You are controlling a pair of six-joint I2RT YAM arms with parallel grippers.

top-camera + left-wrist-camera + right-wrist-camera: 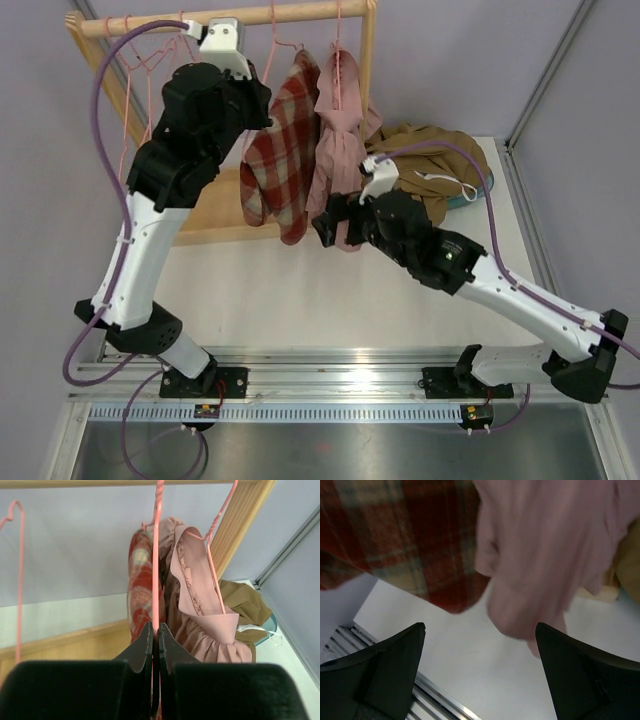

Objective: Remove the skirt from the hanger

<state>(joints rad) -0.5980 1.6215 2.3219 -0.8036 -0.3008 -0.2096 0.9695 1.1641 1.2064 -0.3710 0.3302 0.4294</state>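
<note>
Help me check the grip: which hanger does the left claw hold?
The plaid skirt's hanger; the pink garment's hanger and the bare one hang free.

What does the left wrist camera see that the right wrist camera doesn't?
Only the left wrist view shows the left gripper shut on a pink hanger wire, the wooden rail above, and a brown cloth heap. Only the right wrist view shows the right gripper open, and a metal track at the table edge. Both show the red plaid cloth and the pink cloth hanging side by side.

Red-and-cream plaid garment, pale pink garment, pink hangers, tan cloth.
</note>
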